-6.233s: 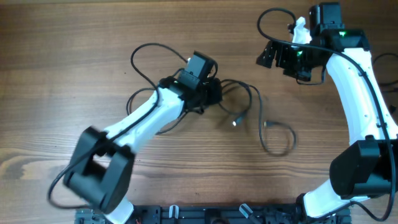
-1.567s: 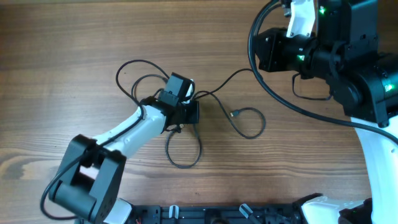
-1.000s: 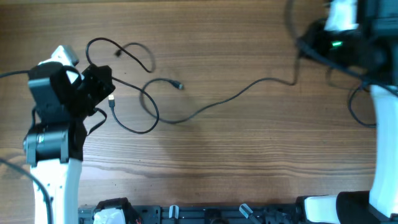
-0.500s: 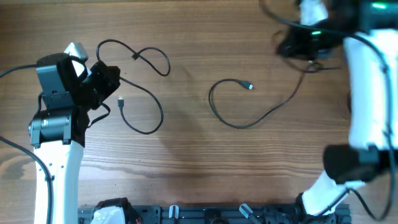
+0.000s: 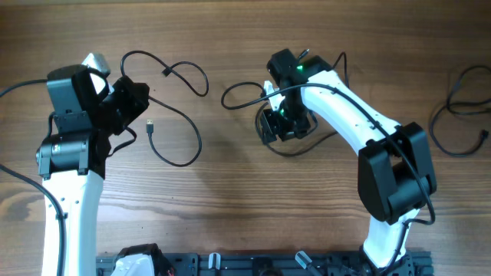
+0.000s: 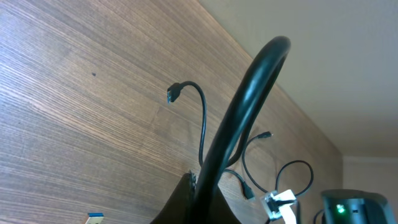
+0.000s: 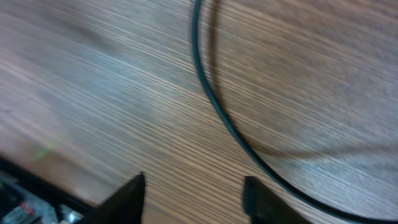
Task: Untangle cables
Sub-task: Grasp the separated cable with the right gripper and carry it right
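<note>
**Overhead:** left gripper [image 5: 129, 107] at the left-hand cable [image 5: 199, 138], looped on the wooden table [image 5: 230, 207]; right gripper [image 5: 278, 126] above the central cable [image 5: 223, 98].
**Left wrist:** jaws clamped on the left-hand cable [image 6: 247, 93].
**Right wrist:** fingers [image 7: 132, 193] apart and empty, the central cable [image 7: 196, 31] lying beyond them.

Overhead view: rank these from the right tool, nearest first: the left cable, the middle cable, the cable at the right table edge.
1. Middle cable: at table centre, its loop running right by the right tool.
2. Left cable: loops off to the tool's left, near the other arm.
3. Right-edge cable: farthest, at the table's right edge.
</note>
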`<state>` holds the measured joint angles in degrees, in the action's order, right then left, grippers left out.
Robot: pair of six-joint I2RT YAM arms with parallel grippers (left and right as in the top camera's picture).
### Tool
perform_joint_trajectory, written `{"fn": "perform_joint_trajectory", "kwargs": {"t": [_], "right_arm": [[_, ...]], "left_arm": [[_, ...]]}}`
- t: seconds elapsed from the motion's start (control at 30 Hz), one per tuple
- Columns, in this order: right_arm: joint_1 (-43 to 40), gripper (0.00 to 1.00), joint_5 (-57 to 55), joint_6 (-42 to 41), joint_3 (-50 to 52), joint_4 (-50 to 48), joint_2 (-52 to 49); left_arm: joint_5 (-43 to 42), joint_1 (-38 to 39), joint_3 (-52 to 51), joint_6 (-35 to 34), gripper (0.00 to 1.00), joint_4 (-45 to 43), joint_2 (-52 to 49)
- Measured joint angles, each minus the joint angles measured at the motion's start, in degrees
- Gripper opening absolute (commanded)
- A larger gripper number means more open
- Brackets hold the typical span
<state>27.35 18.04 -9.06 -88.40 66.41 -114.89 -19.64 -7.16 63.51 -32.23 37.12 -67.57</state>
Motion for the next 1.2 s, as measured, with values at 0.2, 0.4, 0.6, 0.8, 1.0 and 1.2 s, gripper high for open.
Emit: {"fn": "perform_joint_trajectory", "kwargs": {"t": [0.2,0.4,0.6,0.8,1.0,1.2], "right_arm": [[-1.55,0.67,-10.12,-9.38,0.31,2.01,0.02],[-5.03,0.84,-15.39,-11.50,0.33,4.17,0.02],[-18.12,0.83,-20.04,-16.52,2.08,-1.92,0.04],[-21.77,0.81,-16.85,-16.50,11.61,-7.48,0.02],[-21.79,0.47,-10.80,-14.12,15.10,-9.29,0.55],[-21.51,0.04,-6.82,-12.17,15.69,-10.78,0.63]], "left_arm": [[0.00,0.00,0.00,0.00,0.04,0.07,0.00],[0.00,0.00,0.00,0.00,0.04,0.31,0.00],[0.00,0.00,0.00,0.00,0.04,0.68,0.00],[0.00,0.00,0.00,0.02,0.04,0.87,-0.15],[0.00,0.00,0.00,0.02,0.04,1.03,-1.51],[0.00,0.00,0.00,0.00,0.04,1.09,-2.93]]}}
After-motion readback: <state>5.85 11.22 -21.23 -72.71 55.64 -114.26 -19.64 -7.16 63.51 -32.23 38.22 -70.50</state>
